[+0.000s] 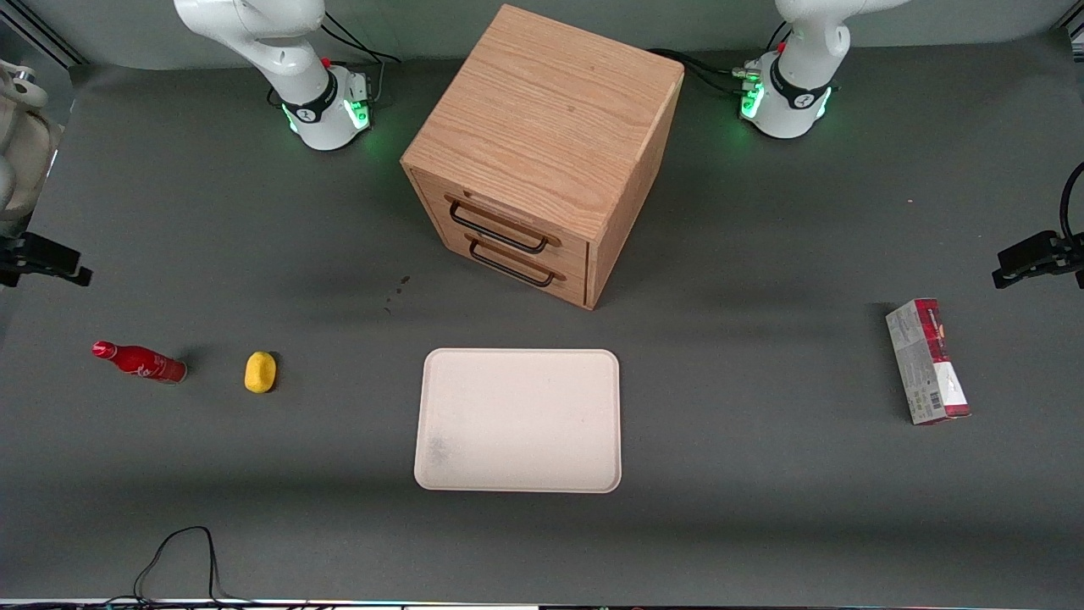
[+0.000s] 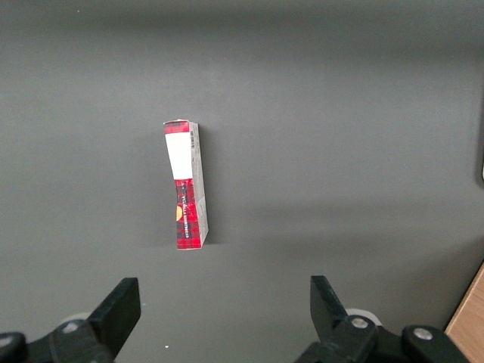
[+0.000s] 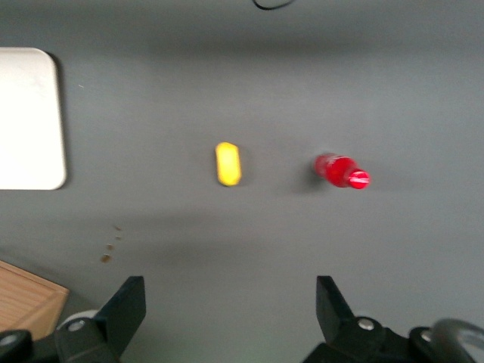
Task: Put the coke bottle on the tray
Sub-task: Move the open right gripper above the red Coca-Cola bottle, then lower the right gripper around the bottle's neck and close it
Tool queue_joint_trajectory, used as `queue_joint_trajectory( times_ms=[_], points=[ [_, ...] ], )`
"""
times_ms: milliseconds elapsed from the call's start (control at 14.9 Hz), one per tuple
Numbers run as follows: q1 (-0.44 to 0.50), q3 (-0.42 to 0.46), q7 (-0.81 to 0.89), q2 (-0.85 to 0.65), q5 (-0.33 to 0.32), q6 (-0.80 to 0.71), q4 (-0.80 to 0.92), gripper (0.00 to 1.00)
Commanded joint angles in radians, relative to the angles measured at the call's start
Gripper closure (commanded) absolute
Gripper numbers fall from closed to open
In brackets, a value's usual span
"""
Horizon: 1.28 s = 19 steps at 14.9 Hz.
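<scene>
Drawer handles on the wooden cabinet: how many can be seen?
2. The upper handle and the lower handle sit one above the other on the cabinet front. The gripper, open, hangs above the table, away from them.

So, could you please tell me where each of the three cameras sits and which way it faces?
Front view: high, facing the robots; sees both arm bases, drawer cabinet, tray, coke bottle.
Right wrist view: looks down past the open gripper, high above the table; shares coke bottle and tray with front.
Left wrist view: looks down past its own fingers at the carton, shared with front.
</scene>
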Motion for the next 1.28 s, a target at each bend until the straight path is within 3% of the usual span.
queue_joint_trajectory(
  times_ms=[0, 268, 336, 470, 738, 1208],
  points=[
    [-0.001, -0.088, -0.139, 0.040, 0.004, 0.029, 0.008, 0.00],
    [-0.048, -0.164, -0.323, 0.096, 0.015, 0.108, 0.023, 0.00],
    [-0.077, -0.164, -0.351, 0.112, 0.047, 0.111, 0.028, 0.00],
    [-0.097, -0.164, -0.365, 0.133, 0.084, 0.114, 0.025, 0.00],
    [-0.093, -0.161, -0.365, 0.153, 0.086, 0.158, -0.004, 0.00],
    [-0.081, -0.156, -0.365, 0.227, 0.142, 0.426, -0.208, 0.00]
  ],
)
